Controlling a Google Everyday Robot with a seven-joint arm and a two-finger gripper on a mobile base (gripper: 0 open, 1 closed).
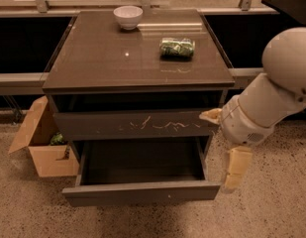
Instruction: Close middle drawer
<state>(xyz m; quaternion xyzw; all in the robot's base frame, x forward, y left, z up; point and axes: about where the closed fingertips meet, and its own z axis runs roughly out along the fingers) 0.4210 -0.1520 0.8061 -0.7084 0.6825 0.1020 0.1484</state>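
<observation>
jaws apart and empty, middle drawer standing out

jaws stand wide apart and hold nothing; the gripper hangs at the right side of the cabinet; one pale finger points down just beside the right end of the middle drawer's front; the other tip lies at the right end of the scratched drawer, and whether it touches the wood i cannot tell; one white arm carries the gripper in from the right.

one dark cabinet, glossy on top; two drawers show in it; the middle drawer, lower of the two, is pulled well out toward the camera, its flat front bearing one tiny white speck right of centre; the scratched drawer above it sits out only a little; one open cardboard box stands at the cabinet's left, with something green inside; one green can lies on the top toward the right; one white bowl stands near the back edge, well apart from the can.

speckled stone floor all around; low dark ledges run off on either side behind the cabinet.
</observation>
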